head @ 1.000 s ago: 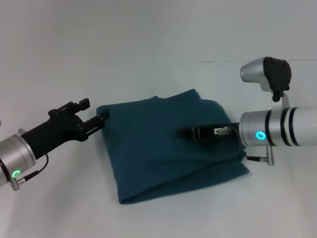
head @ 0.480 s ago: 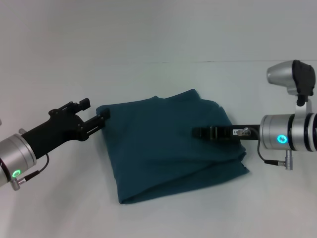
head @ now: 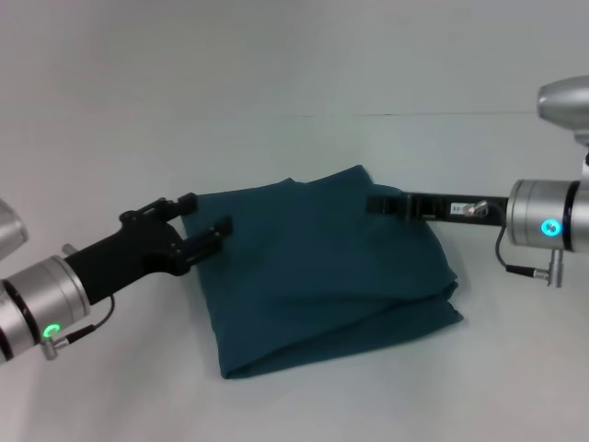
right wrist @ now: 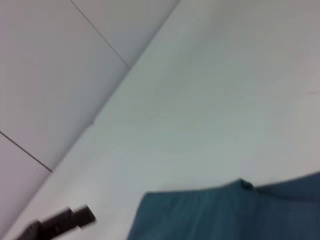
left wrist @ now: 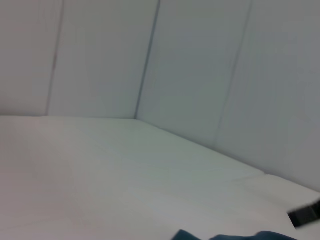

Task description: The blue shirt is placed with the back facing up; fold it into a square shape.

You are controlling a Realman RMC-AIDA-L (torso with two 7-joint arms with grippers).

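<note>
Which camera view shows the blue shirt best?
The head view: the whole folded blue shirt lies on the table between both grippers. The right wrist view shows only one part with its edge; the left wrist view shows just a sliver.

Both arms end in brushed silver cylindrical wrist segments with black bands, each carrying a small round green-cyan indicator light. Left tool (head: pixel 204 224): matte black, angular body, two prongs with blocky tips; thin black cable looped under the wrist beside a small metal connector. Right tool (head: pixel 375 203): slim black bar, white label and a silver fitting near its base; black cable and metal plug under the wrist.
</note>
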